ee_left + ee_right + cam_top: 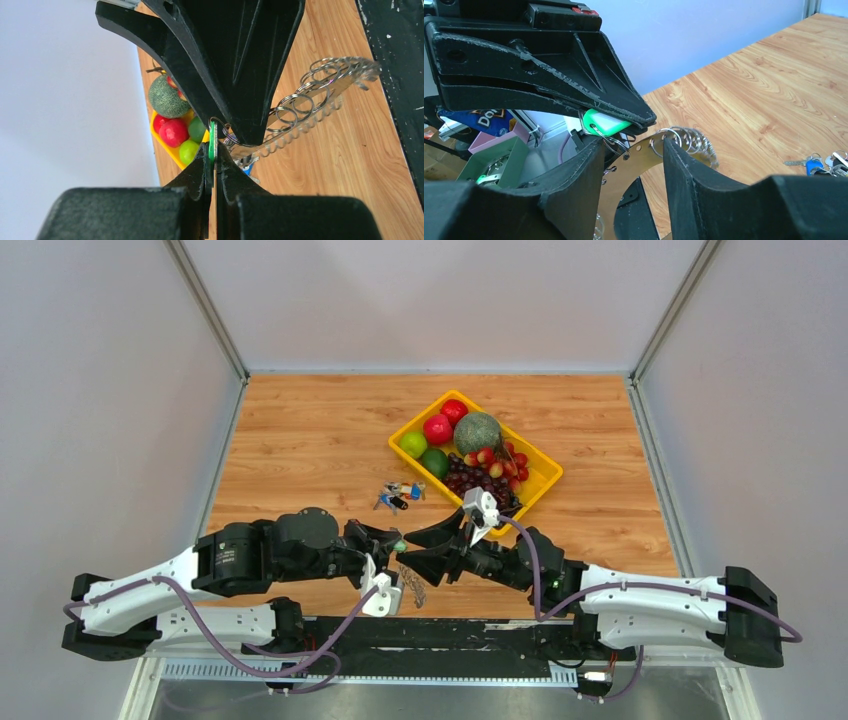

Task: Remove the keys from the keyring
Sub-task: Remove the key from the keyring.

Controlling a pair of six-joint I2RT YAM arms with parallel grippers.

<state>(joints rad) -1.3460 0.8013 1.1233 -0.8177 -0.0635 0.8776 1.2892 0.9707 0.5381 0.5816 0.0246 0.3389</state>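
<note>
The keyring (639, 156) is a flat shiny band with holes, hung with small split rings (300, 102). Its silver rings (411, 586) dangle as a spiky bunch above the table's near edge. A green tag (212, 140) on the keyring is pinched in my left gripper (214, 150), which is shut on it; the tag also shows in the right wrist view (606, 122). My right gripper (633, 145) is open and straddles the band just beside the tag, one finger on either side. From above, the left gripper (396, 544) and the right gripper (440, 550) meet tip to tip.
A small bunch of coloured keys (400, 493) lies on the wood behind the grippers. Farther back right is a yellow tray (545, 480) with a melon (477, 432), apples, limes and grapes. The black base rail (440, 635) runs along the near edge.
</note>
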